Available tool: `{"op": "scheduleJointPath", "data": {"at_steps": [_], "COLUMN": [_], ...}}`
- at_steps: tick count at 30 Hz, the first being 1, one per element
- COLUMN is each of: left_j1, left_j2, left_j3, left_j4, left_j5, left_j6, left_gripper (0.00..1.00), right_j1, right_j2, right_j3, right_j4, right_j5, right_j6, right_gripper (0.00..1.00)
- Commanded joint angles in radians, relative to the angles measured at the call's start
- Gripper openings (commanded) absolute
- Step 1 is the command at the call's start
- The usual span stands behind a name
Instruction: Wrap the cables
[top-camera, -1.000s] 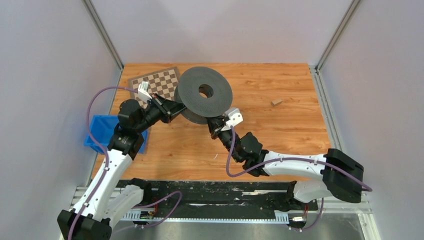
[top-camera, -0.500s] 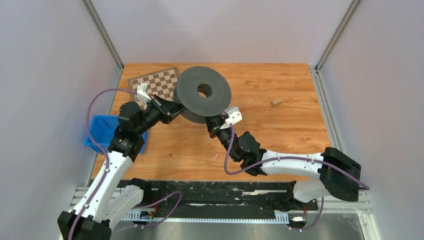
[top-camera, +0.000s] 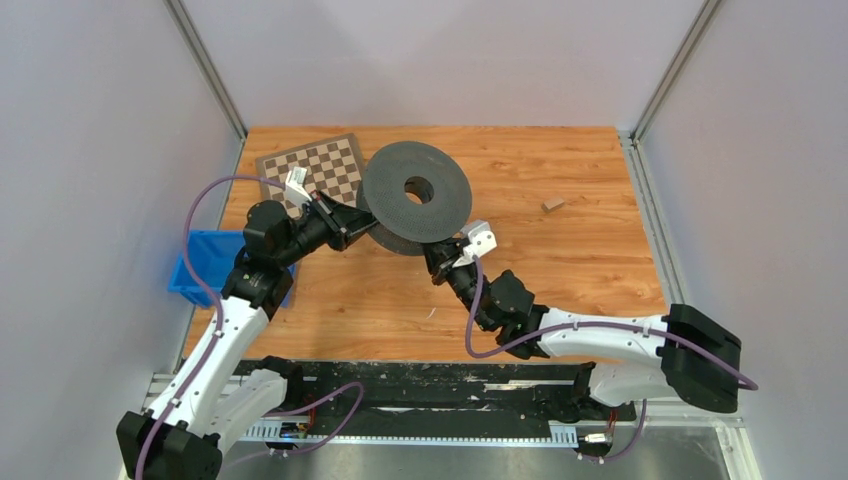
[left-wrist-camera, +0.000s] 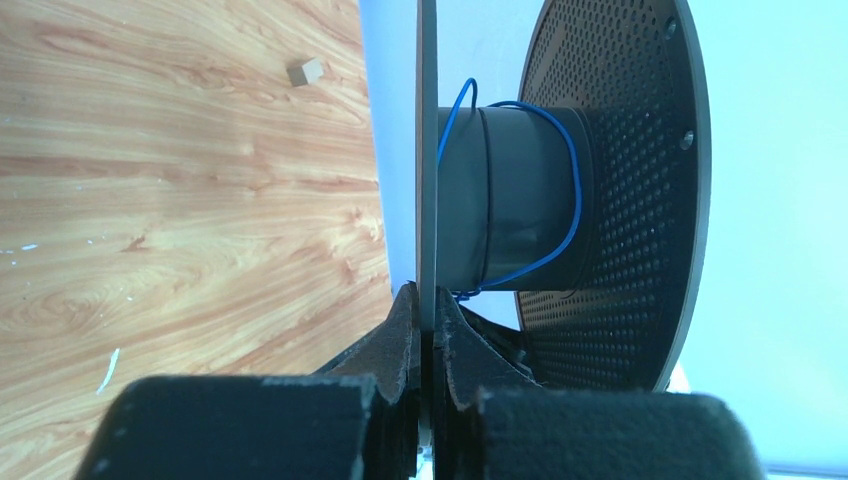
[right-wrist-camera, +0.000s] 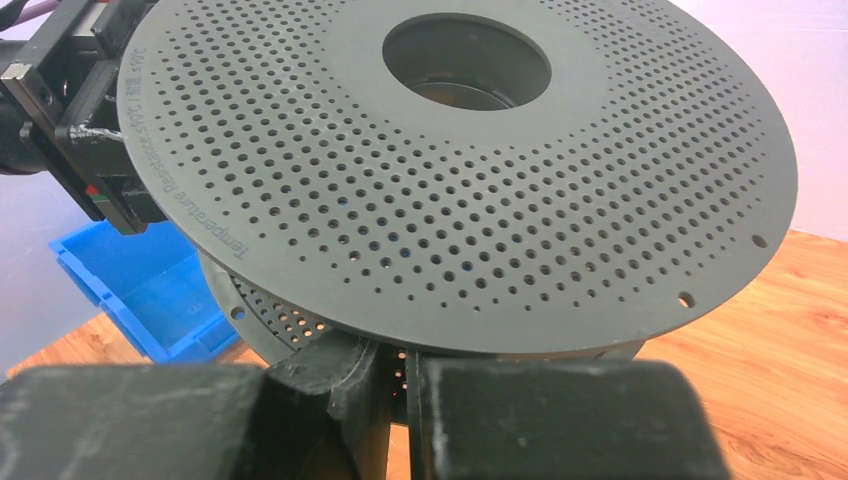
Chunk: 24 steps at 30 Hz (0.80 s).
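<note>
Blue bin (top-camera: 205, 265): at the left edge of the tabletop (top-camera: 560, 280), partly under the left arm; the right wrist view shows it past the reel's low side.
Left claw (left-wrist-camera: 427, 300): closed on the rim of one reel disc; only its own wrist view shows this plainly, the thin disc edge-on between the two fingers; from above the claw meets the reel's left side.
Chessboard (top-camera: 320, 165): flat in the far left corner of the tabletop; its right corner is covered by the reel.
Reel (top-camera: 415, 190): two dark perforated discs on a hub with a round centre hole, tilted, near the far middle of the tabletop.
Cable (left-wrist-camera: 578, 190): thin blue wire looped loosely around the hub between the discs; seen clearly only in the left wrist view; from above the upper disc hides it.
Right claw (right-wrist-camera: 405, 385): under the near edge of the upper disc, fingers close with a thin slit between; whether it pinches anything cannot be told.
Wooden block (top-camera: 552, 204): small, alone toward the far right of the tabletop, well apart from the reel.
</note>
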Motion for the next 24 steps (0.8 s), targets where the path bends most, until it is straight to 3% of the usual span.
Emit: {"op": "scheduleJointPath", "data": {"at_steps": [1,24], "left_j1": [-0.018,-0.012], "left_j2": [-0.017,0.016], "left_j3": [0.058,0.066], "left_j4": [0.131,0.135], "left_j5": [0.098,0.104], "left_j6": [-0.007,-0.002], "left_gripper": [0.0,0.0], "right_j1": [0.0,-0.002], "right_j2": [-0.047,-0.245], "right_j3": [-0.03,-0.111], "right_j4": [-0.059,-0.163], "right_j5": [-0.02,-0.142], "right_j6": [0.007,-0.003], "right_gripper": [0.11,0.14]}}
